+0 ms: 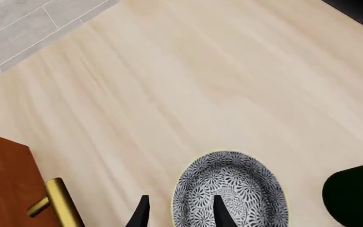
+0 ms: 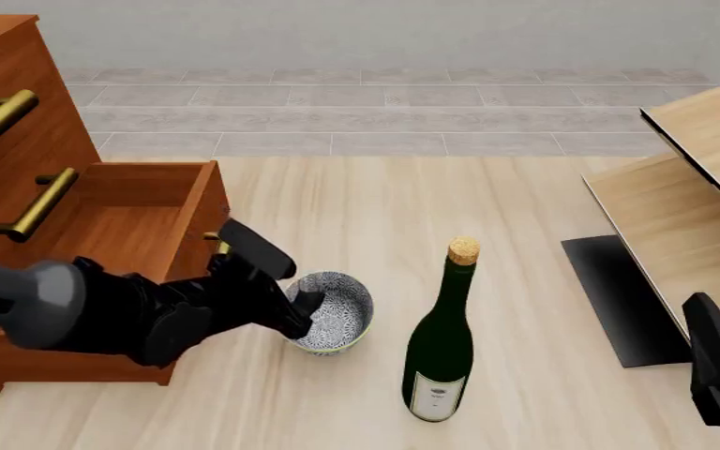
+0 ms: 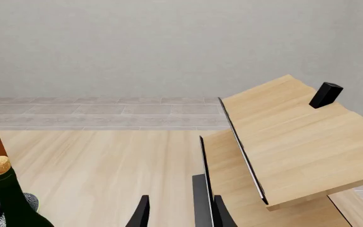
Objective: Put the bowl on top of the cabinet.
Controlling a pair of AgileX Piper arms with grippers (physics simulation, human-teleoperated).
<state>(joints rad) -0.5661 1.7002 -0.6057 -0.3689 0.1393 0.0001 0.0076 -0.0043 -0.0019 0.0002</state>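
In the left wrist view, the bowl (image 1: 230,191) is seen from above: round and deep, white with a dense blue-grey speckled pattern and a pale rim, its near edge cut off by the frame. The left hand (image 1: 180,213) straddles that rim, one finger inside the bowl and one outside on the light-wood worktop (image 1: 200,85); whether the rim is actually pinched cannot be told. A corner of the cabinet (image 1: 5,184) with a brass handle (image 1: 58,201) is shown beside it, and a dark green shape is cut off at the edge.

In the front view, the bowl (image 2: 335,319) stands on the worktop just before the cabinet's (image 2: 35,141) open bottom drawer (image 2: 135,220), beside a corked wine bottle (image 2: 442,342). The bottle's pale label cannot be read. Part of the bowl is hidden by the left hand (image 2: 295,314).

In the right wrist view, the right hand (image 3: 180,210) is held narrowly apart, empty, before pale slanted furniture (image 3: 289,137).
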